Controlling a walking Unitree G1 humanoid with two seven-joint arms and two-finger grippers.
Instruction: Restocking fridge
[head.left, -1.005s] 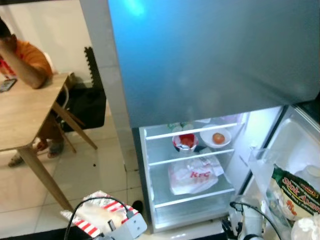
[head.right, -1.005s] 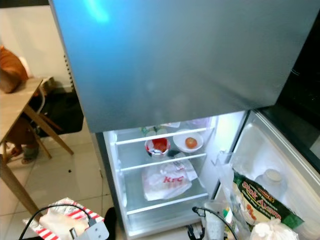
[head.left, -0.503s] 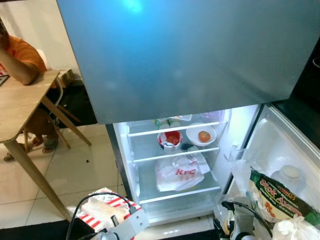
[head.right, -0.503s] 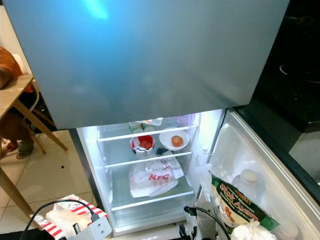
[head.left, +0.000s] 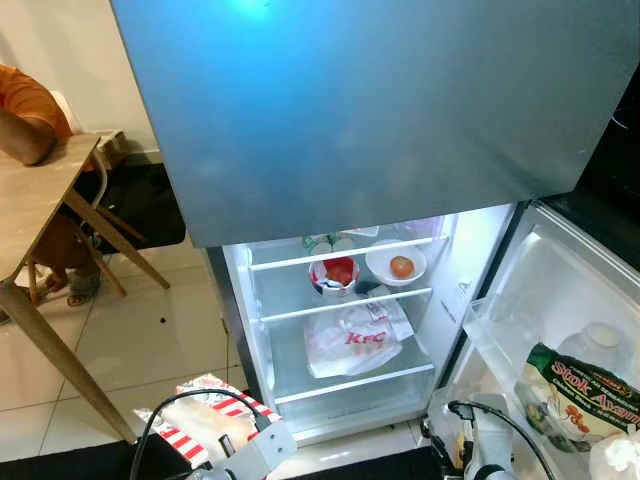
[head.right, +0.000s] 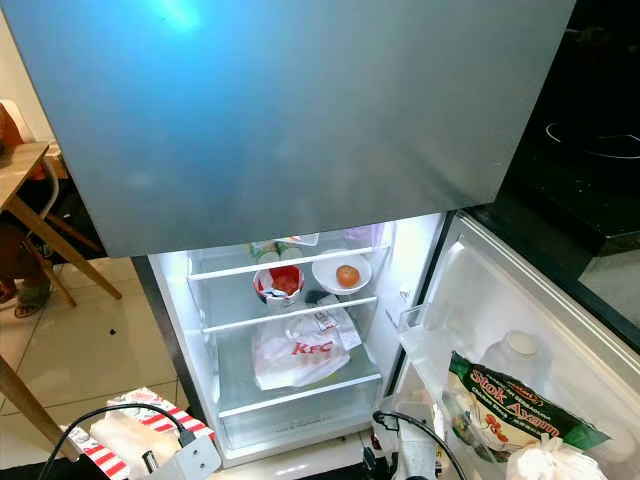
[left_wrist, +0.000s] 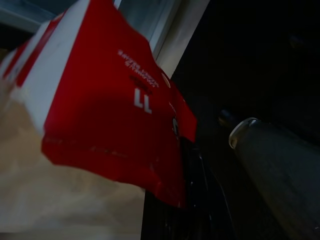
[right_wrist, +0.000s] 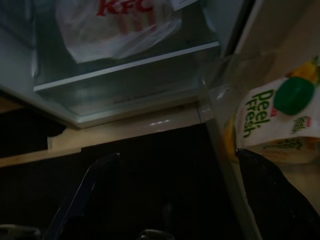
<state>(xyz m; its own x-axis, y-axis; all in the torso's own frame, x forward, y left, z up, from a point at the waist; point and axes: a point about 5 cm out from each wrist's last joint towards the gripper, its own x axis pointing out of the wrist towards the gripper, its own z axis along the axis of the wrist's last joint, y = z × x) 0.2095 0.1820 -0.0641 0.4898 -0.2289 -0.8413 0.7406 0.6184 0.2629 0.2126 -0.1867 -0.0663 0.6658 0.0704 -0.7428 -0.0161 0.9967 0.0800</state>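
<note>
Camera shifted right; KFC bag (head.left: 352, 340), Peel Fresh carton (right_wrist: 272, 120).

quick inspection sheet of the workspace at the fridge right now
surface: fridge lower door open, glass shelves lit.
job's things: red and white striped box in left gripper; KFC bag on middle shelf; red bowl and white bowl with orange fruit on the shelf above.
clutter: green bag, white bottle and juice carton in door rack.
grippers: left shut on the box; right gripper low before the fridge, jaws open.
cables: black cable over left arm.
surroundings: wooden table, seated person, tiled floor.
</note>
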